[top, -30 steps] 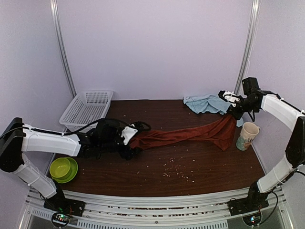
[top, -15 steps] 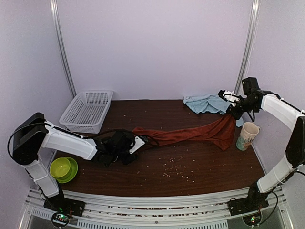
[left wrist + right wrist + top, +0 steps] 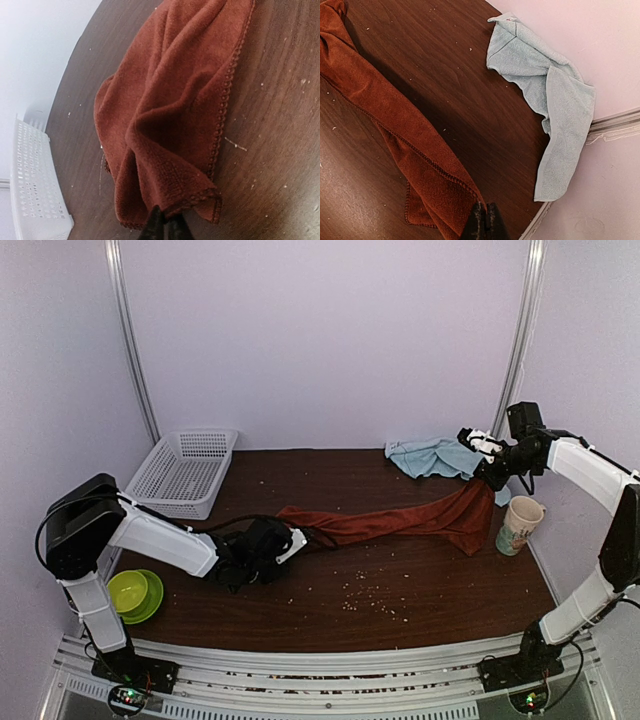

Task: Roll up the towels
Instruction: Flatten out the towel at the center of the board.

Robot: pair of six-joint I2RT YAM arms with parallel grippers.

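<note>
The rust-red towel (image 3: 400, 522) lies stretched in a long bunched strip across the dark table, from centre-left up to the right. My left gripper (image 3: 293, 539) sits low on the table, shut on the towel's left end (image 3: 170, 115); in the left wrist view its black tips (image 3: 166, 227) pinch the stitched hem. My right gripper (image 3: 492, 476) holds the other end raised above the table's right side, its tips (image 3: 485, 222) shut on the red cloth (image 3: 395, 125). The pale light-blue towel (image 3: 432, 456) lies crumpled at the back right edge (image 3: 545, 90), with no gripper on it.
A white slotted basket (image 3: 185, 468) stands at the back left, also in the left wrist view (image 3: 35, 190). A green bowl (image 3: 133, 594) sits near the left arm's base. A mug stands at the right edge. Crumbs (image 3: 365, 595) dot the table.
The left arm has swung in and lowered at the red towel's left end, and its jaws have shut on the hem. The right arm and its raised end have not moved.
</note>
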